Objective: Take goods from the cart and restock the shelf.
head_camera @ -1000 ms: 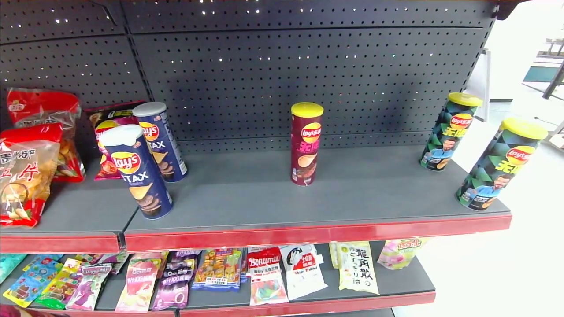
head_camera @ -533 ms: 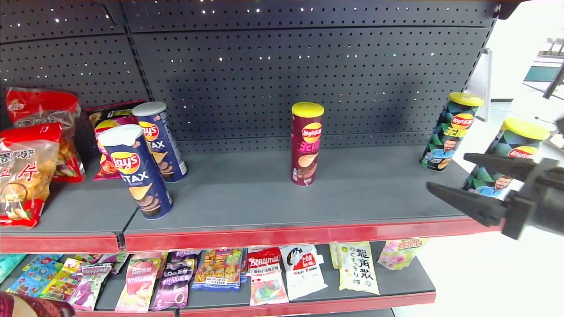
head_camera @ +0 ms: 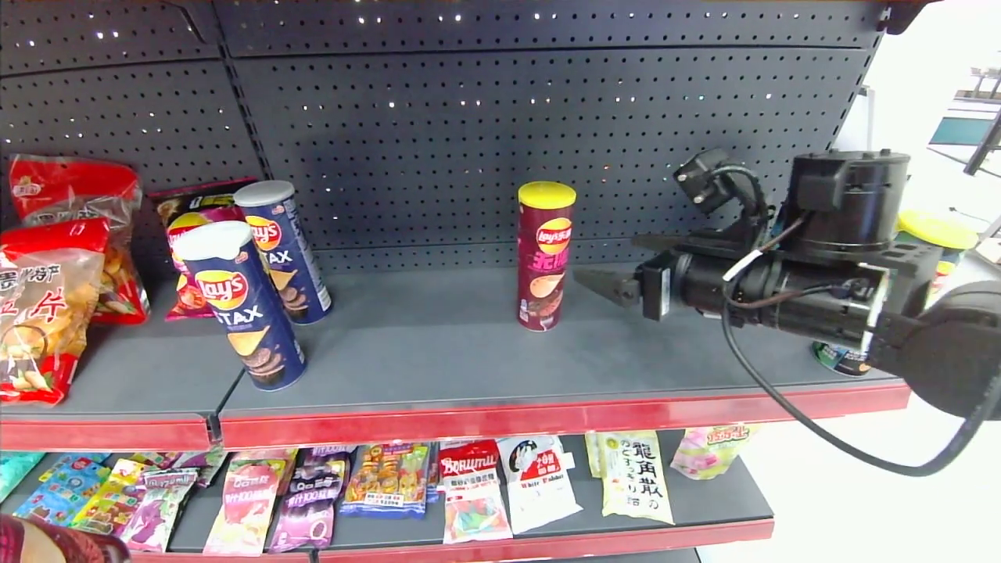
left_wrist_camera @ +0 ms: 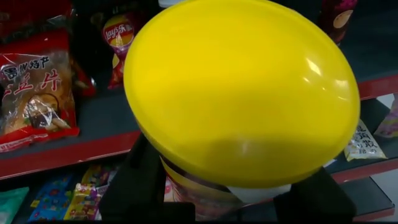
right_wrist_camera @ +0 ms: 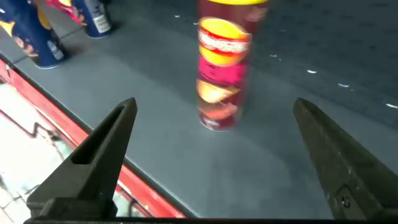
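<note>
A maroon chip can [head_camera: 544,254] with a yellow lid stands upright in the middle of the grey shelf [head_camera: 438,352]. My right gripper [head_camera: 614,262] hangs open just to its right, fingers pointing at it, not touching. In the right wrist view the same can [right_wrist_camera: 222,74] stands beyond the open right gripper [right_wrist_camera: 214,106], between the lines of its two fingers [right_wrist_camera: 93,162]. My left gripper [left_wrist_camera: 236,196] is shut on another can whose yellow lid [left_wrist_camera: 242,87] faces the camera. A maroon edge of that can [head_camera: 47,543] shows at the lower left of the head view.
Two blue cans [head_camera: 242,305] and red chip bags [head_camera: 47,305] stand at the shelf's left. A green can [head_camera: 931,234] at the right end is mostly hidden by my right arm. Free room lies either side of the maroon can. The lower shelf [head_camera: 704,500] holds several snack packets.
My right arm has come in from the right and moved left along the shelf toward the maroon can, covering the green cans. The held can's edge still shows in the lower left corner.
</note>
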Motion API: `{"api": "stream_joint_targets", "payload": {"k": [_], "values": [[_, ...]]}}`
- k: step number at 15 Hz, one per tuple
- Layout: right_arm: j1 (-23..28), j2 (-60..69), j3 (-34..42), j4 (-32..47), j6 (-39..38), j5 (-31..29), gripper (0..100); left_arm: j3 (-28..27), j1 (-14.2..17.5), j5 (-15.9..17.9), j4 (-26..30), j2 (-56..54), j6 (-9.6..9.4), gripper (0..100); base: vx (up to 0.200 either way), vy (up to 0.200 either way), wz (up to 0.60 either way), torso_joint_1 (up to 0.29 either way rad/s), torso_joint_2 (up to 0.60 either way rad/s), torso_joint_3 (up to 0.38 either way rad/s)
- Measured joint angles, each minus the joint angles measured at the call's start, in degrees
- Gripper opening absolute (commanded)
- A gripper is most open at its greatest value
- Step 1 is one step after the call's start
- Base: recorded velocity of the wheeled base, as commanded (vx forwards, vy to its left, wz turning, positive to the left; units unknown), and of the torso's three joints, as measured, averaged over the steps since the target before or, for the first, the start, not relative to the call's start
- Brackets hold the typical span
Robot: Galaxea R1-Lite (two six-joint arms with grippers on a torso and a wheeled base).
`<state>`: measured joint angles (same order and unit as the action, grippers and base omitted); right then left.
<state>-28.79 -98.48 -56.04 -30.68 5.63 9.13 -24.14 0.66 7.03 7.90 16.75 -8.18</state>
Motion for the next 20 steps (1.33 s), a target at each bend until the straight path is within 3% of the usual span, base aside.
{"api": "stream_joint_targets", "payload": {"k": [8, 12, 20], "values": [[-1.4, -13.4, -11.8, 0.0, -0.2, -4.9, 100, 0.1, 0.0, -1.0, 0.0, 0.2, 0.00, 0, 0.000, 0.000, 0.00, 0.000, 0.00, 0.000], [-1.2, -16.1, -14.3, -0.1, -1.5, -5.2, 100, 0.2, 0.0, -1.1, 0.0, 0.2, 0.00, 0, 0.000, 0.000, 0.00, 0.000, 0.00, 0.000], [-1.2, -23.1, -26.4, -0.2, -2.2, -6.3, 100, 0.4, 0.0, -1.2, 0.0, 0.2, 0.00, 0, 0.000, 0.000, 0.00, 0.000, 0.00, 0.000]]}}
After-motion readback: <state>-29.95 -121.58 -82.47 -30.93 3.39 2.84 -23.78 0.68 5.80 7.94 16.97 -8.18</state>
